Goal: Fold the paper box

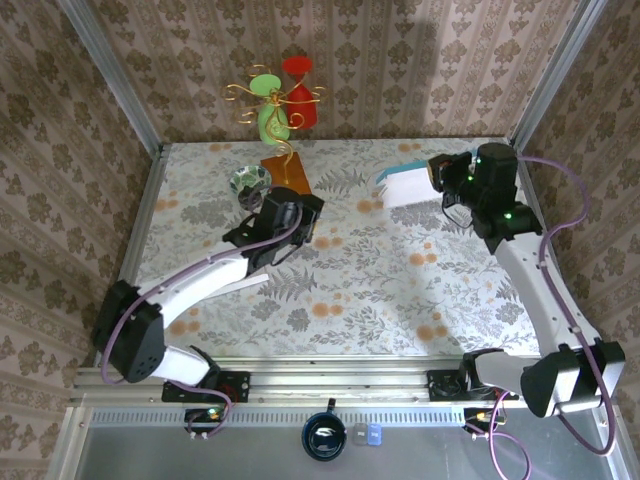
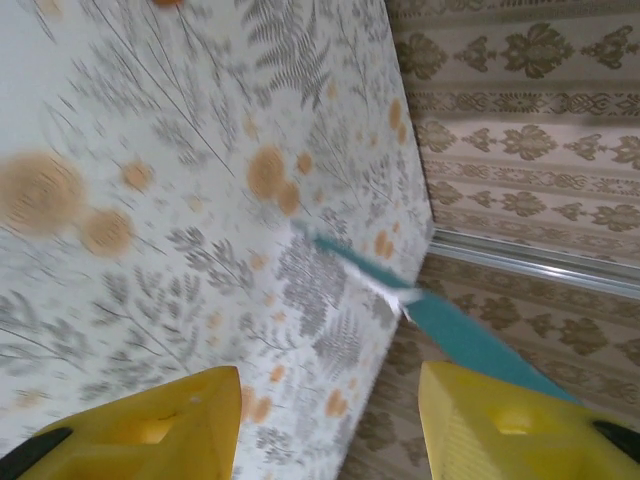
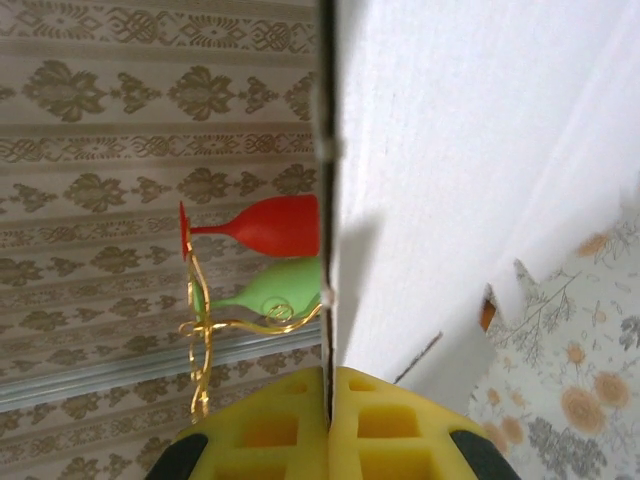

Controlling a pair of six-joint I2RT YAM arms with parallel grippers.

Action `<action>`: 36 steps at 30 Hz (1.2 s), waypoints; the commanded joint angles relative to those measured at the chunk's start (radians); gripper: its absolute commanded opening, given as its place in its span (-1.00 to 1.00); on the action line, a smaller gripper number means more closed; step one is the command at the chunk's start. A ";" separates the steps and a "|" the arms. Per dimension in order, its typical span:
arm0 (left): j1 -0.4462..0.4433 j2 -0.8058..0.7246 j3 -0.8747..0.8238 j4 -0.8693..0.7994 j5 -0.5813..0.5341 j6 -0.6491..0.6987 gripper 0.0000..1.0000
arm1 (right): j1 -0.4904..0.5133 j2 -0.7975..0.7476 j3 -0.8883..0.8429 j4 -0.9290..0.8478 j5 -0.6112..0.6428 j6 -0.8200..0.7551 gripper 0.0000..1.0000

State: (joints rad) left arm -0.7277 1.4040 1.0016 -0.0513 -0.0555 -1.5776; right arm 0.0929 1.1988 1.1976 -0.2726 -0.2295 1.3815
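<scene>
Left edge: I found the table (image 1: 200, 300) butting against the metal rail (image 1: 140, 215), with the left arm lying diagonally across that side.
Far-left clutter: a glass dish (image 1: 248, 182) sat just beside the arm's wrist. A goblet stand (image 1: 285, 165) stood behind it at the far edge.
Left gripper (image 1: 308, 212): released. Its yellow fingers (image 2: 150, 430) stood apart with only tablecloth between them.
Open room: the middle and near strip of the table lay bare between the two arms.
Paper box (image 1: 403, 187): it was held over the far-right quarter, a white panel with a teal rim. From the left wrist it appeared as a thin teal strip (image 2: 450, 325).
Right gripper (image 1: 438, 176): clenched on the paper box's thin edge, pads (image 3: 380, 430) pressed together.
Right edge: the right arm ran close along the corner post.
Hard to make out: the white panel (image 3: 480, 150) blocked half the right wrist view, leaving the red goblet (image 3: 265, 225) and green goblet (image 3: 270, 285) cut off. I could not tell the box's folds, nor whether its lower corner touched the table.
</scene>
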 commanded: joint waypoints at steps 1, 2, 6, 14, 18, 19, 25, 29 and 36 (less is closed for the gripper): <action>0.031 -0.056 0.028 -0.211 0.014 0.247 0.00 | -0.007 -0.046 0.099 -0.293 -0.025 -0.054 -1.00; 0.039 -0.067 0.039 -0.237 0.019 0.289 -0.02 | -0.007 -0.059 0.126 -0.351 -0.025 -0.055 -1.00; 0.058 -0.092 0.084 -0.333 0.036 0.426 -0.04 | -0.004 -0.079 0.234 -0.581 -0.053 -0.033 -1.00; 0.095 -0.084 0.113 -0.395 0.141 0.548 -0.06 | 0.001 -0.024 0.266 -0.695 -0.053 0.116 -1.00; 0.107 -0.066 0.116 -0.401 0.183 0.593 -0.09 | 0.002 0.102 0.262 -0.561 -0.093 0.139 -1.00; 0.109 -0.063 0.113 -0.405 0.191 0.602 -0.09 | 0.002 0.128 0.261 -0.521 -0.099 0.139 -1.00; 0.137 -0.086 0.045 -0.396 0.224 0.661 -0.13 | 0.001 0.287 0.233 -0.355 -0.120 0.123 -1.00; 0.164 -0.102 0.015 -0.383 0.275 0.714 -0.15 | 0.002 0.336 0.188 -0.255 -0.111 0.085 -1.00; 0.188 -0.062 0.024 -0.348 0.375 0.872 -0.18 | 0.010 0.361 0.045 -0.151 -0.149 0.057 -1.00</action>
State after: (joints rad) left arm -0.5510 1.3308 1.0203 -0.4187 0.2451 -0.8158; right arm 0.0925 1.5425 1.2835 -0.4858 -0.3462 1.4651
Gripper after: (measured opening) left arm 0.415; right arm 0.065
